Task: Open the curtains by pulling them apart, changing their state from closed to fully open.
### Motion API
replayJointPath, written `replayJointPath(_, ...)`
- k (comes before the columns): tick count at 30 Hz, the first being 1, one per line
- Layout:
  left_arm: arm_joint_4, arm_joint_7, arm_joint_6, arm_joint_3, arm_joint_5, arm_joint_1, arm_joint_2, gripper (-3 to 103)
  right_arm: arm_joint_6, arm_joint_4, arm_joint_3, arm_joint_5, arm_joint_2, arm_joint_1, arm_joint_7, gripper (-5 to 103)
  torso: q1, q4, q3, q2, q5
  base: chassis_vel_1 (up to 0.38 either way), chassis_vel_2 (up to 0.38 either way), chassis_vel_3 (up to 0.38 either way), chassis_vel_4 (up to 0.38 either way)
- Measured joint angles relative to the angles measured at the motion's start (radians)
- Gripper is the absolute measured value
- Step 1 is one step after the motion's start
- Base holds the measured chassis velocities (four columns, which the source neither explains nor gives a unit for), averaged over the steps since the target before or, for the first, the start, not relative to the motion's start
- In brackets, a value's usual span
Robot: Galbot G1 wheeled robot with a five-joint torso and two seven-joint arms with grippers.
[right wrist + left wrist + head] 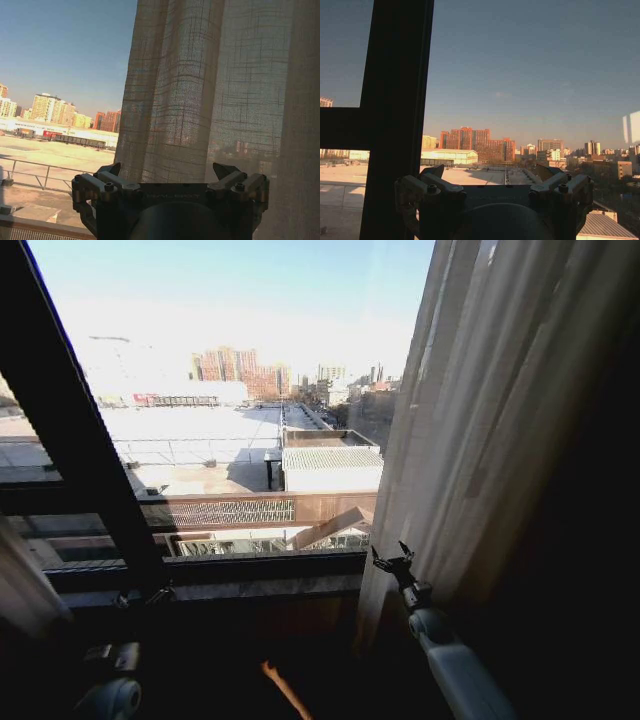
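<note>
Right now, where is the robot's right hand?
In the head view, the right hand is low on the right, open, beside the inner edge of the right curtain, above the window sill.

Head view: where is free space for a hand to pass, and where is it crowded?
Free: the uncovered window between the dark frame bar and the right curtain. Crowded: the curtain's inner edge, where the right tool sits open, and the lower left corner, with the left tool open by the bar.

Open glass between dark window frame bar (75,430) and curtains (480,430).
</note>
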Motion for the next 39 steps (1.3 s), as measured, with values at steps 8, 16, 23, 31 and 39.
replayJointPath(8, 0.000, 0.000, 0.000, 0.000, 0.000, 0.000, 0.000, 100, -0.009, -0.098, -0.049, -0.037, 0.024, 0.118, 0.041, 100, -0.001, 0.0004, -0.001, 0.001, -0.0003, 0.000, 0.000, 0.000, 0.000)
replayJointPath(16, 0.000, 0.000, 0.000, 0.000, 0.000, 0.000, 0.000, 100, 0.008, -0.113, -0.054, -0.067, 0.031, 0.117, 0.022, 90, -0.001, 0.0000, 0.000, 0.000, 0.0000, 0.000, 0.000, 0.000, 0.000)
replayJointPath(23, 0.000, 0.000, 0.000, 0.000, 0.000, 0.000, 0.000, 100, 0.021, -0.109, -0.046, -0.063, 0.023, 0.104, 0.006, 63, -0.001, 0.0001, 0.000, 0.000, -0.0003, 0.000, 0.000, 0.000, 0.000)
replayJointPath(31, 0.000, 0.000, 0.000, 0.000, 0.000, 0.000, 0.000, 100, 0.037, -0.106, -0.035, -0.031, 0.026, 0.094, -0.017, 37, -0.001, 0.0000, 0.000, 0.000, -0.0001, 0.000, 0.000, 0.000, 0.000)
replayJointPath(39, 0.000, 0.000, 0.000, 0.000, 0.000, 0.000, 0.000, 100, 0.040, -0.094, -0.023, 0.013, 0.023, 0.080, -0.068, 4, -0.001, 0.0000, 0.000, 0.000, -0.0001, 0.000, 0.000, 0.000, 0.000)
